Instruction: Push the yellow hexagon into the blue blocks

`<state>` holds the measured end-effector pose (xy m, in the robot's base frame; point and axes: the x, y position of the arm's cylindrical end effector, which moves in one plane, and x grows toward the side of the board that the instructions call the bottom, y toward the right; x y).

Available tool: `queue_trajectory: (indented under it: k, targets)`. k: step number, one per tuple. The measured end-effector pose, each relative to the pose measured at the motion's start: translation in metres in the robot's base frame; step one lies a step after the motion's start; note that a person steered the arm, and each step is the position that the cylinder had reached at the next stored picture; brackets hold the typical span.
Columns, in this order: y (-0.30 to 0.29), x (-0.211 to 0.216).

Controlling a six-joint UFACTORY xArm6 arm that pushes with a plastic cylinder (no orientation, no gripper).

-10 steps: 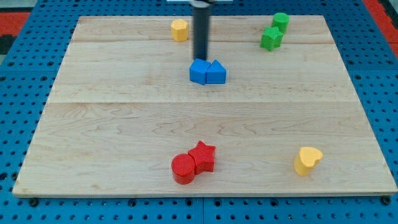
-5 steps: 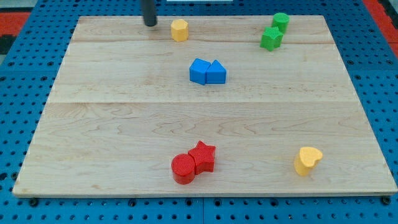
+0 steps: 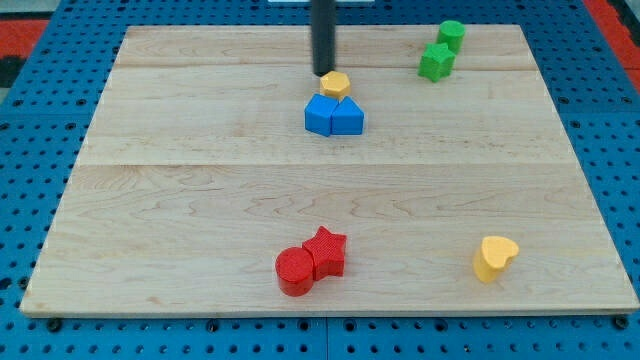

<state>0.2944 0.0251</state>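
Note:
The yellow hexagon (image 3: 335, 84) sits in the upper middle of the wooden board (image 3: 200, 200), touching the top of the two blue blocks (image 3: 334, 116), which stand side by side just below it. My tip (image 3: 323, 71) is right behind the hexagon, at its upper left edge, with the dark rod rising to the view's top.
Two green blocks (image 3: 441, 52) lie at the upper right. A red cylinder (image 3: 295, 271) and a red star (image 3: 326, 252) touch each other at the lower middle. A yellow heart (image 3: 494, 258) lies at the lower right.
My tip swept from the blue blocks to the upper left, then right and down, pushing the yellow hexagon from the top edge against the blue blocks. Other blocks have not moved.

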Motion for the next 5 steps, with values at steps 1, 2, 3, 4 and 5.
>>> queue_trajectory:
  k: [1, 2, 3, 4, 5]
  targets:
    - [0.050, 0.038]
    - [0.015, 0.022]
    - [-0.031, 0.026]
    - [-0.033, 0.050]
    - [-0.055, 0.065]
